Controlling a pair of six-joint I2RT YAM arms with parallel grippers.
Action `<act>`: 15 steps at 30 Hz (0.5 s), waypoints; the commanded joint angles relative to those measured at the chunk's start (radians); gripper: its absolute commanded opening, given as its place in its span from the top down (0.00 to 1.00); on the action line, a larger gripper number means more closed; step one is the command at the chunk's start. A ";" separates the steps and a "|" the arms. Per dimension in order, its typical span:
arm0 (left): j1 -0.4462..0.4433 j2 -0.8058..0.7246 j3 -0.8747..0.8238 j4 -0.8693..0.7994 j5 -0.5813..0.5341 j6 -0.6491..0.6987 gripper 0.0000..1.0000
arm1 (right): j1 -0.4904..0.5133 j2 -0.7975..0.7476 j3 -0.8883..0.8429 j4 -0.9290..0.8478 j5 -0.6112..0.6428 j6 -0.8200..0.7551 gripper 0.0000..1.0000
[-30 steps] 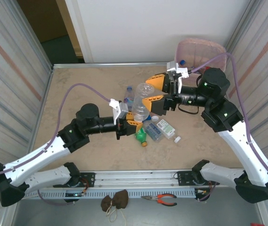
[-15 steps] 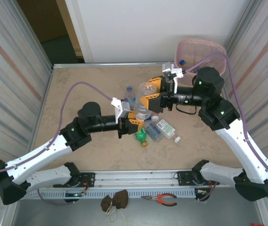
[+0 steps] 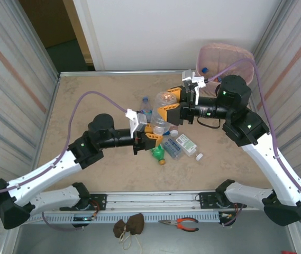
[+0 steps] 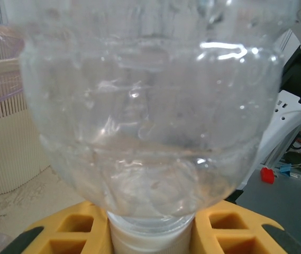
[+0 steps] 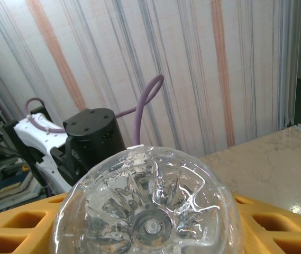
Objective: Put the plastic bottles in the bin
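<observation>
A clear plastic bottle [image 3: 162, 112] hangs tilted above the middle of the table, held at both ends. My left gripper [image 3: 151, 134] is shut on its white-capped neck [image 4: 150, 233], yellow fingers [image 4: 65, 233] on either side. My right gripper [image 3: 171, 106] is shut around its base end [image 5: 150, 211]. Beneath lie a green bottle [image 3: 158, 153], a blue-labelled bottle, a white-labelled one and another clear bottle [image 3: 145, 103]. The pale pink bin [image 3: 225, 57] stands at the far right corner with a blue-capped bottle [image 3: 204, 69] inside; the left wrist view also has the bin [image 4: 2, 137], at its left edge.
A white-capped bottle lies at the right of the bottle pile. Pliers [image 3: 180, 225] and a brown cloth [image 3: 128, 226] sit on the front ledge below the rail. Striped walls close in both sides of the table.
My right gripper has shifted left and closed in on the bottle's base. The left arm has edged right and forward with the bottle's neck. The bottle now sits slightly more upright.
</observation>
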 commanded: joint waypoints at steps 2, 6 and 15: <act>0.004 -0.038 -0.003 0.021 -0.056 0.011 0.50 | 0.007 -0.004 0.014 0.012 0.023 -0.006 0.46; 0.004 -0.073 -0.025 0.007 -0.088 0.005 0.39 | -0.032 -0.002 0.022 0.012 0.048 0.005 0.47; 0.003 -0.143 -0.074 -0.001 -0.159 0.002 0.32 | -0.288 0.036 0.089 0.007 0.113 0.080 0.49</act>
